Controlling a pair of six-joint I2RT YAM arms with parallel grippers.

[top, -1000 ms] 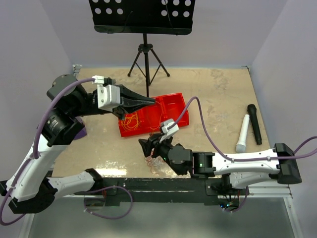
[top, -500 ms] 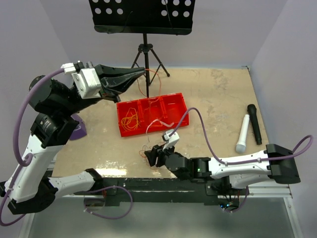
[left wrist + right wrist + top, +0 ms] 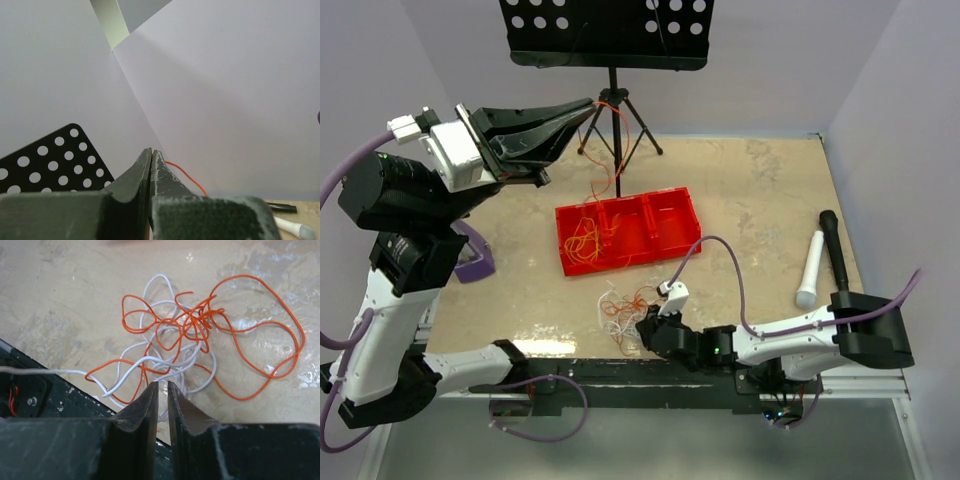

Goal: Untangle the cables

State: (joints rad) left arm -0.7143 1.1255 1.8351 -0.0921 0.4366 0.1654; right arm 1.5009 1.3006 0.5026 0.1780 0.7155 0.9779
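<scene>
A clump of orange and white cables [image 3: 623, 308] lies near the table's front edge, and it fills the right wrist view [image 3: 190, 335]. My right gripper [image 3: 645, 328] is low at the clump's near side. Its jaws stand almost closed [image 3: 162, 384], and white strands run into the narrow gap. My left gripper [image 3: 590, 104] is raised high at the back left and is shut [image 3: 151, 150] on one orange cable [image 3: 616, 160]. That cable hangs down to the red tray [image 3: 665, 225] and also shows in the left wrist view [image 3: 186, 176]. More yellow-orange cables [image 3: 585, 240] lie in the tray's left compartment.
A black music stand [image 3: 610, 30] on a tripod [image 3: 617, 125] stands at the back, close to the raised left gripper. A white microphone [image 3: 810, 268] and a black microphone [image 3: 834, 250] lie at the right. A purple object [image 3: 475, 260] lies at the left. Walls enclose the table.
My left gripper rose still higher and to the back, drawing the orange cable with it. My right gripper drew back toward the front edge, uncovering the clump.
</scene>
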